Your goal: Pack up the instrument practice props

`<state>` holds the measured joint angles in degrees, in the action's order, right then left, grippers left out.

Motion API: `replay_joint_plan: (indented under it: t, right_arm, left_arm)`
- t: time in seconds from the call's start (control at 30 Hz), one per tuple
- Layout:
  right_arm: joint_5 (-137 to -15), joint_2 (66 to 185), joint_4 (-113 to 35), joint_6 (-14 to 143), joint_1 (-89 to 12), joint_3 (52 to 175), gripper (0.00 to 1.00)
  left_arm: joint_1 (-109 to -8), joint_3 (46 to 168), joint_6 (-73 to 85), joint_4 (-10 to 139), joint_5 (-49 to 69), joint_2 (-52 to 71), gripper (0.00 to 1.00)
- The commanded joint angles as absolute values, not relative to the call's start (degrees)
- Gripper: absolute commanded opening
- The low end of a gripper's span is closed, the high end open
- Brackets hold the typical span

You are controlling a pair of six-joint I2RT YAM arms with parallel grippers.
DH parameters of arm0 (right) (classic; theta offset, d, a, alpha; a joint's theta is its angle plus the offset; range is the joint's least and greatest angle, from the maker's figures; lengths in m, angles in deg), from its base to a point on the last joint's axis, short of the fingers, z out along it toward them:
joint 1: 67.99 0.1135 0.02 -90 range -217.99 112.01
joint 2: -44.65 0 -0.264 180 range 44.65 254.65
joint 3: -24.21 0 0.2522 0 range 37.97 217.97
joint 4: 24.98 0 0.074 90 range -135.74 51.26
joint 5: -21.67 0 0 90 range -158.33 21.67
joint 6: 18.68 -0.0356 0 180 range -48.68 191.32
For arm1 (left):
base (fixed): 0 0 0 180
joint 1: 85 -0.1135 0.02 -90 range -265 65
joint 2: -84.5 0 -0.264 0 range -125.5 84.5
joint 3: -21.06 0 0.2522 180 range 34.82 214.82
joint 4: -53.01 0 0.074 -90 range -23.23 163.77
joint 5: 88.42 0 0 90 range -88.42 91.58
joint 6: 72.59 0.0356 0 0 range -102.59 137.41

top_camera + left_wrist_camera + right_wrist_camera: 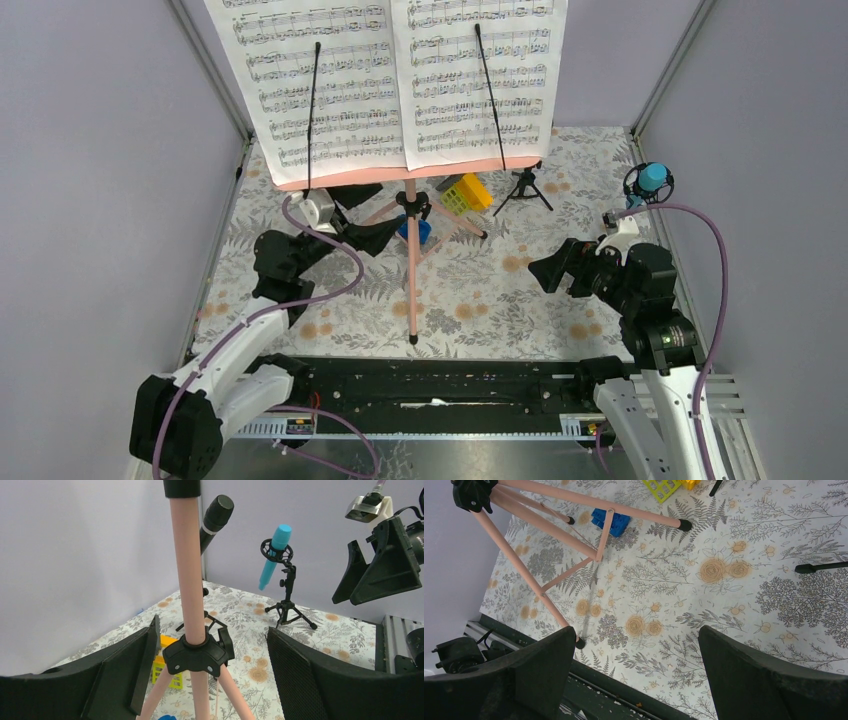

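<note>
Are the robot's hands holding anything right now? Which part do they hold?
No, nothing is held. The left gripper is open just short of the pink stand's pole without touching it, and the right gripper is open above the table, empty.

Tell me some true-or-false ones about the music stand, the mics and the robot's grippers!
1. The sheet-music pages sit on the pink music stand. True.
2. The right gripper holds the blue mic. False: it is open and empty, and the mic sits on its small black tripod.
3. The left gripper is open, with the stand's pole just beyond its fingertips. True.
4. The music stand lies flat. False: it stands upright.
</note>
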<state>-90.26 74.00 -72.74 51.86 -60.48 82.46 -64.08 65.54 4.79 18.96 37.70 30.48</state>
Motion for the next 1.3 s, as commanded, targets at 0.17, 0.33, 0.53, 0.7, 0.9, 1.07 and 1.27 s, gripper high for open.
replay_joint_plan:
  t: [0.17, 0.33, 0.53, 0.7, 0.9, 1.07, 1.27]
  right_arm:
    - [-89.30, 74.18, -71.77, 52.98, -60.34, 84.14, 1.00]
    - [-88.81, 74.30, -71.79, 53.11, -60.30, 84.36, 1.00]
    - [-87.94, 74.58, -71.78, 53.30, -60.28, 84.92, 1.00]
    - [-87.72, 74.79, -71.79, 53.28, -60.35, 86.22, 1.00]
    - [-87.43, 75.71, -71.87, 52.90, -60.34, 88.94, 1.00]
    - [-87.31, 76.68, -72.93, 52.22, -60.30, 91.14, 1.00]
    - [-86.30, 77.16, -73.94, 51.20, -60.34, 91.64, 1.00]
  left_arm:
    - [-64.48, 60.91, 1.60, 25.60, 28.07, 36.96, 0.87]
    - [-64.46, 57.01, -0.09, 32.70, 21.31, 46.36, 0.88]
    - [-64.40, 60.33, -12.32, 54.23, 1.41, 56.73, 0.99]
    - [-64.48, 73.76, -24.21, 88.93, -13.44, 55.31, 0.99]
    - [-64.42, 84.71, -24.82, 107.93, -6.82, 50.37, 0.99]
    - [-64.44, 90.48, -31.50, 124.26, -7.74, 45.33, 0.99]
    - [-64.45, 91.87, -36.07, 129.22, -9.88, 47.78, 0.99]
